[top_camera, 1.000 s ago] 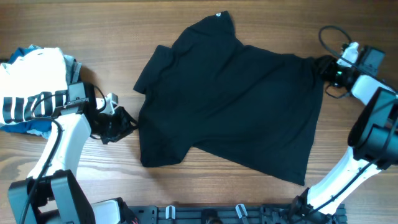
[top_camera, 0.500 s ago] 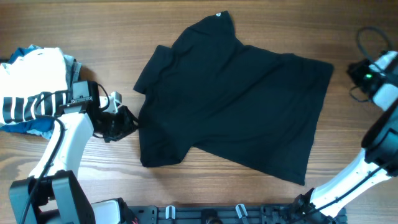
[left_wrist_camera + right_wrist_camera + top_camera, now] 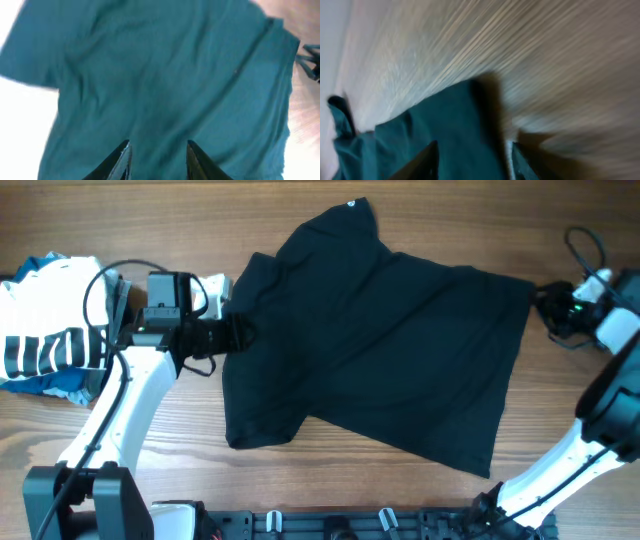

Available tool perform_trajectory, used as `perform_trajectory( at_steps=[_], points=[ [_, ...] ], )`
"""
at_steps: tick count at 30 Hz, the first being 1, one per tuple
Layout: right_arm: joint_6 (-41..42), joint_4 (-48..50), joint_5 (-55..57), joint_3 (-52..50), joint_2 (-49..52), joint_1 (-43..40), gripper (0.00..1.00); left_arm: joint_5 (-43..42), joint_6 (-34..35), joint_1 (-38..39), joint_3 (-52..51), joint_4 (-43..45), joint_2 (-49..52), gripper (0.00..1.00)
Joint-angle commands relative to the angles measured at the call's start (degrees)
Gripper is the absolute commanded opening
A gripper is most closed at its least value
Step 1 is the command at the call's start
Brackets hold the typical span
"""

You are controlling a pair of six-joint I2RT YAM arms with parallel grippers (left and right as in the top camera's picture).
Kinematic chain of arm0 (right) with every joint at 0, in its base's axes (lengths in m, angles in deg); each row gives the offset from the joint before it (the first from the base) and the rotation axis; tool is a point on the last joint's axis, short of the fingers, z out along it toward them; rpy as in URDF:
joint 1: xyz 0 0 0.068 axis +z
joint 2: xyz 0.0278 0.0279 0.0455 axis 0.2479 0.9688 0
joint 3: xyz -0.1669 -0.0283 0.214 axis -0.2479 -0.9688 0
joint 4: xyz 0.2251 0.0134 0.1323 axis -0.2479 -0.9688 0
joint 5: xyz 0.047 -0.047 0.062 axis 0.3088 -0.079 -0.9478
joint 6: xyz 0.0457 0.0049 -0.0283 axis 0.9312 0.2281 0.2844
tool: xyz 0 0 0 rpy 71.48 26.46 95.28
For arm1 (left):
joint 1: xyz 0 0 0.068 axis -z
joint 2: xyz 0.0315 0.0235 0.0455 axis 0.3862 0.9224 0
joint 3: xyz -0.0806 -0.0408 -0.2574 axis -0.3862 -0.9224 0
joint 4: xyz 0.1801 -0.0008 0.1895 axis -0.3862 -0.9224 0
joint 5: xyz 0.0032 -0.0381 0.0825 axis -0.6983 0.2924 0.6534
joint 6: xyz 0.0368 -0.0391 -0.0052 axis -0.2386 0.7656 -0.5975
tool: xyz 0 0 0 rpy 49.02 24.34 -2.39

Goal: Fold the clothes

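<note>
Left jaws: I see them parted and empty; left gripper [image 3: 157, 161] is over the T-shirt [image 3: 165, 75] at its left edge.
Right jaws: parted; right gripper [image 3: 470, 162] straddles the shirt's far right corner, view blurred.
T-shirt: spread flat mid-table [image 3: 350, 472], collar left.
Left edge: striped white garment [image 3: 50, 345] on blue garment [image 3: 60, 385].

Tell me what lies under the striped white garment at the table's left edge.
A blue garment pokes out beneath the striped white garment, on the wooden table. How far it extends underneath is covered.
</note>
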Motion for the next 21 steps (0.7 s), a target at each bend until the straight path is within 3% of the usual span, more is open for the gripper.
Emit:
perform_trajectory(
  at_steps=[1,2,5,10,12,21],
  points=[
    [-2.43,-1.95,13.53,0.35,-1.22,5.42,0.36,1.4,-1.07,0.2,1.03,2.58,-1.05,0.32],
    [-2.43,-2.62,18.43,0.35,-1.22,6.84,0.42,1.4,-1.07,0.2,1.03,2.54,-1.05,0.32],
    [-2.34,-4.81,32.48,0.35,-1.2,10.86,0.4,1.4,-1.09,0.2,1.03,1.64,-1.05,0.32],
    [1.03,-7.3,40.09,0.35,-1.2,12.98,0.11,1.4,-1.09,0.2,1.03,1.29,-1.05,0.31],
    [3.3,-7.45,42.23,0.35,-1.2,12.37,0.04,1.4,-1.09,0.2,1.03,1.25,-1.05,0.31],
    [4.35,-6.67,40.92,3.26,-1.22,2.36,0.04,1.38,-1.09,0.26,1.03,1.38,-1.05,0.34]
  ],
)
